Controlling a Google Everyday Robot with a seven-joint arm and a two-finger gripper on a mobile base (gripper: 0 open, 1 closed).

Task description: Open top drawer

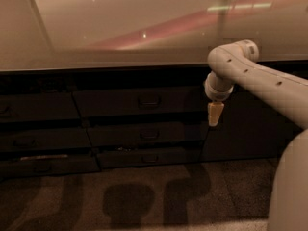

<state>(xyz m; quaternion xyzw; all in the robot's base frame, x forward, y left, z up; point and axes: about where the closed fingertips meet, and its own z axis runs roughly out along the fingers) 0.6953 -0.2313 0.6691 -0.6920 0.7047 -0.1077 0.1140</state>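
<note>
The top drawer (125,102) is a dark flat front under the pale counter, with a small loop handle (149,101) at its centre. It sits flush with the fronts around it. My gripper (215,114) hangs pointing down from the white arm (250,76). It is in front of the drawer's right edge, to the right of the handle and apart from it, at about the drawer's height.
Two shorter drawer fronts (144,134) lie below the top one, and another column of drawers (38,107) stands to the left. A plain dark cabinet door (245,134) is behind the arm. The pale countertop (120,28) overhangs. My body (291,191) fills the lower right above the carpet (144,201).
</note>
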